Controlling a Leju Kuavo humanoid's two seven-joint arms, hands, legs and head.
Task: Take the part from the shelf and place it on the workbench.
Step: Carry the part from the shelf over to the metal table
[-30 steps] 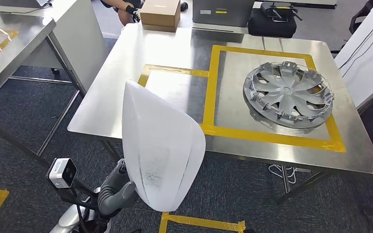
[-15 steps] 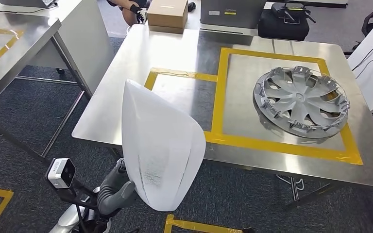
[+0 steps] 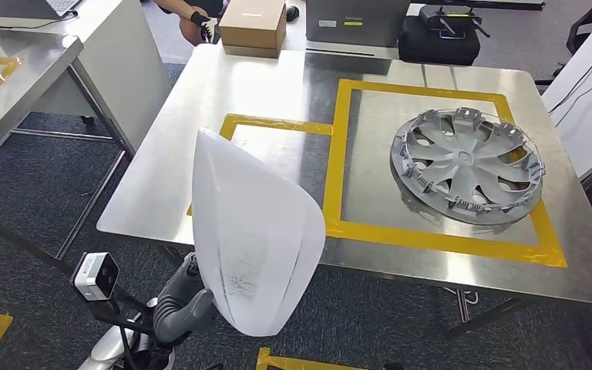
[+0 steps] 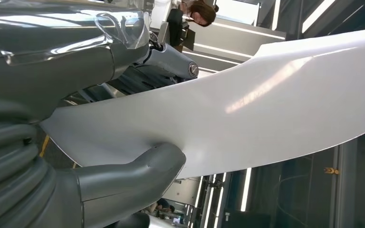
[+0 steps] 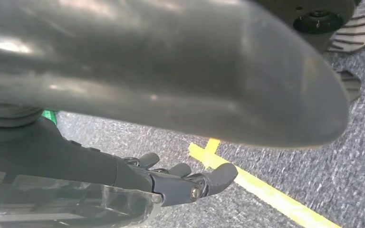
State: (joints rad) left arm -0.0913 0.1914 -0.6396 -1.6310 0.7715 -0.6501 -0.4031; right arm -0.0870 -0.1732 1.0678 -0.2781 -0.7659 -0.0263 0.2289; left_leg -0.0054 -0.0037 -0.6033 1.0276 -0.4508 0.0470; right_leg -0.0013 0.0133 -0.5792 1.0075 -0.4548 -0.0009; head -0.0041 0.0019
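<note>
One white part (image 3: pixel 254 239) clamped in left hand (image 3: pixel 185 304); view swung, workbench (image 3: pixel 200 100) nearer; right hand (image 5: pixel 180 183) fingers curled, empty.

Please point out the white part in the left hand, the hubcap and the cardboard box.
white part (image 3: pixel 250 231), head view, middle of its face
hubcap (image 3: pixel 462 158), head view, hub
cardboard box (image 3: pixel 253 21), head view, top face

The head view looks forward and down from high on the robot onto the table (image 3: pixel 200 100). The left wrist view sits close behind the left hand (image 4: pixel 100 185), facing upward; both views share the white part (image 3: pixel 254 239). The right wrist view looks down at the floor (image 5: pixel 285 156).
</note>
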